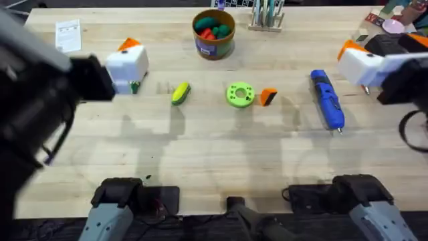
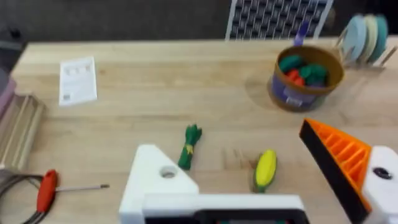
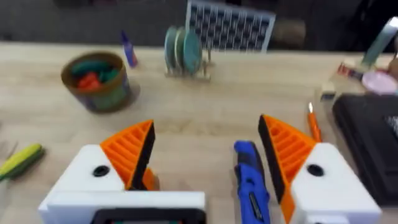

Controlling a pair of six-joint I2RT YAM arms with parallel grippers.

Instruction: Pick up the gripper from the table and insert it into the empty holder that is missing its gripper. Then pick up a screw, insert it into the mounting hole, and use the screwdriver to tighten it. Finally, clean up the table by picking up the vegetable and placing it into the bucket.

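The small orange wedge-shaped plastic gripper (image 1: 268,96) lies mid-table beside a green round disc (image 1: 240,94), well apart from both arms. The left gripper (image 2: 267,186), missing one finger, and the right gripper (image 3: 208,168) gape, empty, above the pale wooden table (image 1: 214,161).

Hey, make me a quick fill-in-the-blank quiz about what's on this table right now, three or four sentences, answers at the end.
1. The chunky blue cylindrical screwdriver lies on the wooden table nearest the ____ arm's gripper.
2. The small orange wedge-shaped gripper finger lies beside the round ____ disc with holes.
3. The left arm's white holder lacks one ____ finger.
4. The round orange-rimmed bucket already holds red and ____ items.

Answers: right; green; orange; green
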